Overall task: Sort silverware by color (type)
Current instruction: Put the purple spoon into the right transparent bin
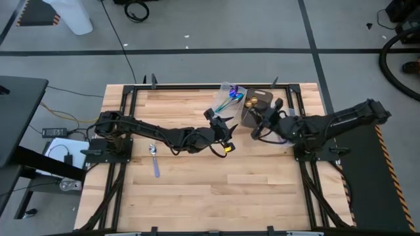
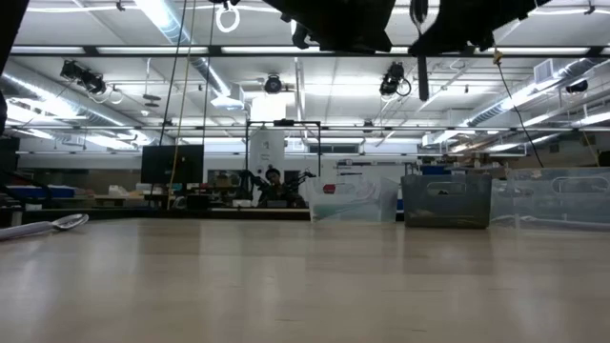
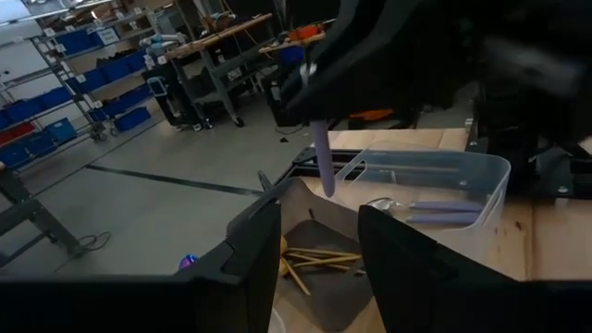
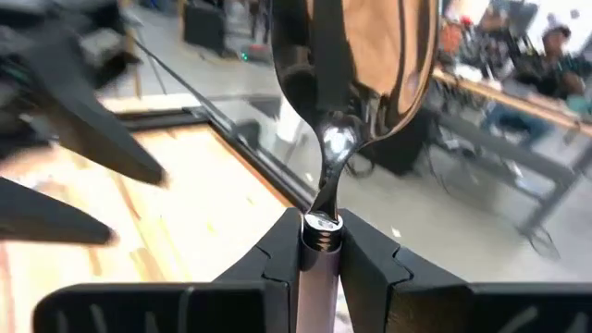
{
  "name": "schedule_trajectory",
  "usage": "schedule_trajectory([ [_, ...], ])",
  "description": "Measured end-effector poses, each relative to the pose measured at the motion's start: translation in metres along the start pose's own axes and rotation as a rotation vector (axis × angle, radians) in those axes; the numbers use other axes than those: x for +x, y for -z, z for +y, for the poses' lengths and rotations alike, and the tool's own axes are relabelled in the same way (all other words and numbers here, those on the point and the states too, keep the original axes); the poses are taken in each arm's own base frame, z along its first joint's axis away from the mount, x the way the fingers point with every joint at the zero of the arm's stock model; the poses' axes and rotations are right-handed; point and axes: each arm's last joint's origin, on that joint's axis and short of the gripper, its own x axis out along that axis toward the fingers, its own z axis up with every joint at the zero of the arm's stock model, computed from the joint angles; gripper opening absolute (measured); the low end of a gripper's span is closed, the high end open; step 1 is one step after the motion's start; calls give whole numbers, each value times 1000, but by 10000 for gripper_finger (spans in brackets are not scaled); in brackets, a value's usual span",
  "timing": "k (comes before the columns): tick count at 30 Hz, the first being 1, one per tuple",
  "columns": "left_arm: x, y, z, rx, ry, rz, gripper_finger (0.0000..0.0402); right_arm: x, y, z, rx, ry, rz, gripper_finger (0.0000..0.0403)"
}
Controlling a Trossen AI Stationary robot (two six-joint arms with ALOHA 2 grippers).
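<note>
My right gripper [image 4: 321, 222] is shut on a spoon with a mirror-bright bowl [image 4: 370, 55] and a pale purple handle [image 3: 321, 157]. In the high view it [image 1: 253, 120] hovers by the dark bin [image 1: 257, 105], which holds gold spoons [image 3: 310, 261]. The clear tray [image 1: 231, 95] beside the bin holds iridescent spoons [image 1: 226, 101]. My left gripper [image 3: 319, 222] is open and faces the bin from the table's middle [image 1: 223, 126], touching nothing. One silver spoon [image 1: 154, 159] lies flat on the table to the left. My right gripper pinches the spoon between its two fingers at the ribbed collar [image 4: 322, 233] where the neck meets the handle. The bowl stands out beyond the fingertips and the handle runs back between them. The spoon is lifted clear of the table.
The bin and the clear tray stand at the table's far edge, near its middle. A second clear tray [image 2: 562, 198] shows right of the bin [image 2: 446, 200] in the low view. Bare wood [image 1: 216, 190] fills the near half. People and benches lie beyond the table.
</note>
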Motion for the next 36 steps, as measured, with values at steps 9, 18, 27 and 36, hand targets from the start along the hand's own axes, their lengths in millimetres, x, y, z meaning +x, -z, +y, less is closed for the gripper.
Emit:
schedule_trajectory([
  [9,0,0,0,-11,0,0,153,4,18,-20,41,87,150,66],
  [18,0,1,0,-6,1,5,153,2,39,-33,121,181,306,66],
  [27,0,1,0,-5,1,6,153,-3,57,-45,181,207,503,66],
  [36,0,1,0,-3,2,9,153,-2,66,-55,226,197,649,66],
])
